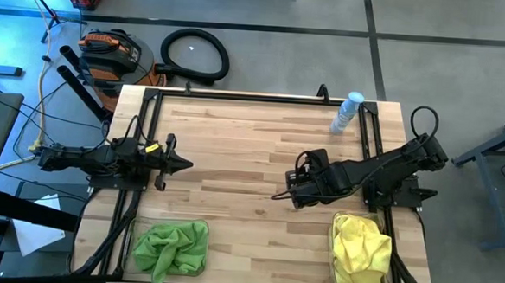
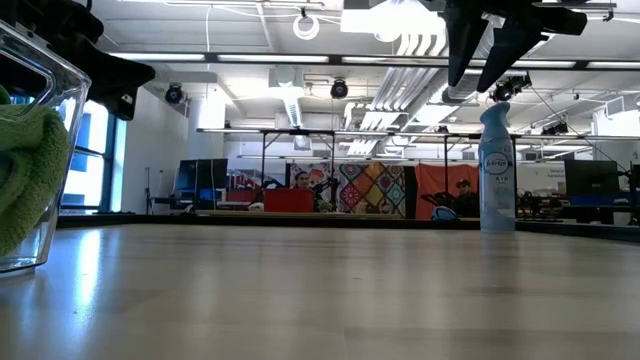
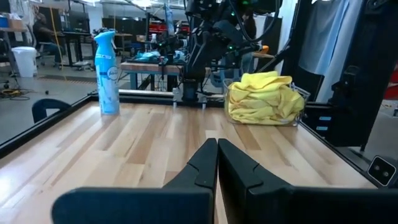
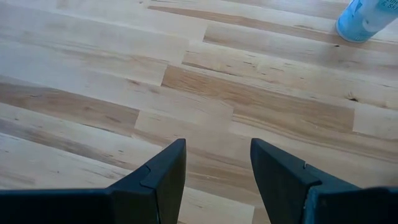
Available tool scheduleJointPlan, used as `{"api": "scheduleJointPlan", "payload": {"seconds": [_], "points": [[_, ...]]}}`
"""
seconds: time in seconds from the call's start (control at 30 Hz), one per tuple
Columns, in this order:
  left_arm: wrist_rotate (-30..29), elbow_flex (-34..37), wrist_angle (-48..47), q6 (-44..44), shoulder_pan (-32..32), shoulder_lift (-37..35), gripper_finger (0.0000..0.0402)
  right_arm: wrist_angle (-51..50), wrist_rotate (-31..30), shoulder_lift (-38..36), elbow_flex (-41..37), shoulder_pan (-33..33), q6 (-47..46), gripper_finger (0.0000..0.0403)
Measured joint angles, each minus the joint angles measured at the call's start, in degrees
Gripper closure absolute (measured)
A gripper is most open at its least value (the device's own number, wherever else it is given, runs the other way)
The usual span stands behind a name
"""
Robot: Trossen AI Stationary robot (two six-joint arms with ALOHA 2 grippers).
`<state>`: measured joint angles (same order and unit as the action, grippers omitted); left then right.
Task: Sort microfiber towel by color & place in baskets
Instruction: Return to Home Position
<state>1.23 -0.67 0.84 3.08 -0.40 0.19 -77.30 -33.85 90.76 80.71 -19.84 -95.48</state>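
Step in hand: return of both arms to rest; sorting judged complete.
Green towels point(image 1: 173, 248): lay heaped in the left basket point(image 2: 45, 75), at the lower left of the high view.
Yellow towels point(image 1: 361, 244): lay heaped in the right basket point(image 3: 300, 111), at the lower right; stood piled above the rim.
Bench point(image 1: 253, 133): carried no loose cloth in the high view.
Left fingers point(image 3: 208, 163): pressed together tip to tip, held nothing; hovered over the bench's left side, pointed toward the middle.
Right fingers point(image 4: 163, 180): stood parted with a clear gap, held nothing; hung over open wood right of centre, near the right basket.
Bottle point(image 1: 347, 112): stood upright at the far right corner, well apart from both arms.
Method advised: lift first, then draw back; fold the right arm away from the yellow heap rather than across it.
Risk judged: an open finger catching the tall yellow pile and dragging a cloth out; otherwise slight.
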Motion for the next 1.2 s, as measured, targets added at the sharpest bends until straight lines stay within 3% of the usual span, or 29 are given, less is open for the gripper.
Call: {"api": "scheduleJointPlan", "payload": {"seconds": [0.5, 0.7, 0.97, 1.2], "points": [[-0.74, -0.02, -0.11, 0.69, 0.02, 1.21, 0.0401, -0.38, 0.25, 0.0, 0.01, -0.01, 1.53, 0.0226], [-0.81, -0.02, -0.13, 0.72, 0.02, 1.77, 0.0401, -4.02, 5.43, 0.42, 0.0, 2.33, 2.7, 0.025], [-0.83, -0.02, -0.12, 0.76, 0.02, 1.77, 0.0401, -3.8, 4.73, 0.45, -0.53, 8.49, 21.71, 0.0383], [-0.85, -0.04, -0.1, 0.76, 0.01, 1.79, 0.0401, 15.69, 8.53, -0.98, -13.11, 14.15, 42.82, 0.0395]]}}
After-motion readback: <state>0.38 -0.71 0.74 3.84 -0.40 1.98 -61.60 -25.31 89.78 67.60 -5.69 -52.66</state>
